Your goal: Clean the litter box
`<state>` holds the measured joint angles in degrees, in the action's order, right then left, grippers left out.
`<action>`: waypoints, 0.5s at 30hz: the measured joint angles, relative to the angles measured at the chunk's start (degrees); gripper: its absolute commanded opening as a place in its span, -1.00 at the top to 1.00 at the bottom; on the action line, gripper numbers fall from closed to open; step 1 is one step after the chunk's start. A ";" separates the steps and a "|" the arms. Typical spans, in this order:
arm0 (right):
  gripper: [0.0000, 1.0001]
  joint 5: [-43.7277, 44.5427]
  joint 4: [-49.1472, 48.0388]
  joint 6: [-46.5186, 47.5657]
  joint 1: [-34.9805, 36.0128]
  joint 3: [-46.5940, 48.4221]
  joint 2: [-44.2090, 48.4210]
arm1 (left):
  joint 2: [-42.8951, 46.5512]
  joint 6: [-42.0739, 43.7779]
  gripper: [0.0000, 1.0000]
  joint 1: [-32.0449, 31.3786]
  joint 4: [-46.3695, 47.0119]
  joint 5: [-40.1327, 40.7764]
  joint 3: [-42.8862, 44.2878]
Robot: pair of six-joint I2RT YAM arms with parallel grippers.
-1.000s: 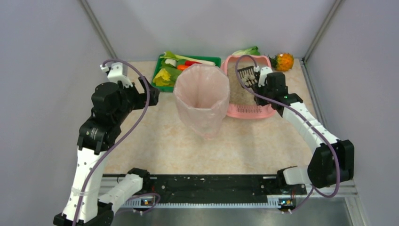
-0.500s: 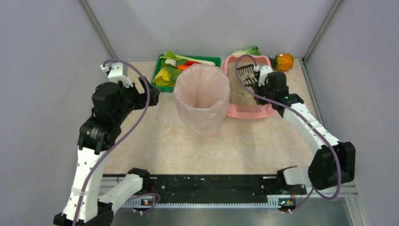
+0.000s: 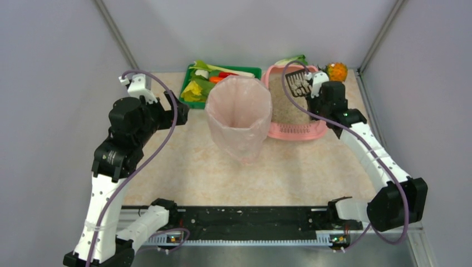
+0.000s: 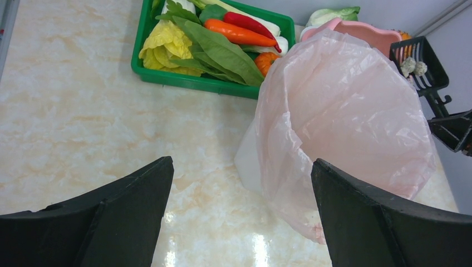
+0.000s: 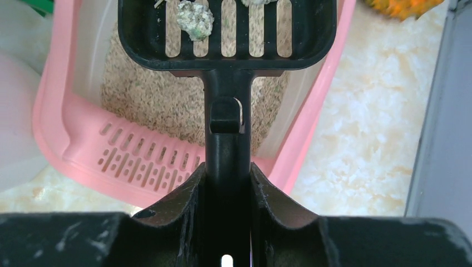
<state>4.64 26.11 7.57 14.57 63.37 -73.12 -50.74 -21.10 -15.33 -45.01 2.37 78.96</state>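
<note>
The pink litter box (image 3: 296, 132) sits at the back right, with beige litter and a slotted grate at its near end (image 5: 139, 161). My right gripper (image 5: 227, 169) is shut on the handle of a black slotted scoop (image 5: 228, 89). The scoop (image 3: 296, 83) hangs above the far half of the box and carries grey clumps (image 5: 195, 18). In the top view the right gripper (image 3: 314, 89) is over the box's right side. My left gripper (image 4: 242, 167) is open and empty, high over the table left of the bin; it also shows from above (image 3: 178, 108).
A tall translucent pink bag-lined bin (image 3: 239, 114) stands mid-table, just left of the litter box. A green tray of vegetables (image 3: 245, 69) lies behind it. An orange toy fruit (image 3: 337, 71) and green leaves (image 3: 292, 59) sit at the back right corner. Grey walls close both sides.
My right arm has lifted the scoop with its clumps up out of the litter and shifted slightly back and to the right. The left arm has not moved.
</note>
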 measured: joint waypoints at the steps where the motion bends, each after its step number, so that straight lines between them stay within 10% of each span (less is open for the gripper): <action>1: 1.00 0.00 0.59 0.13 0.00 0.52 0.46 | 0.00 0.00 -0.98 0.00 0.00 -0.02 0.00; 15: 1.00 -0.63 7.26 2.99 0.02 11.06 1.70 | 0.02 -0.22 -0.98 0.00 0.02 -1.07 -0.02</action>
<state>4.01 33.36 10.57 14.59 74.43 -71.42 -50.72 -21.32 -15.33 -44.99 1.30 78.94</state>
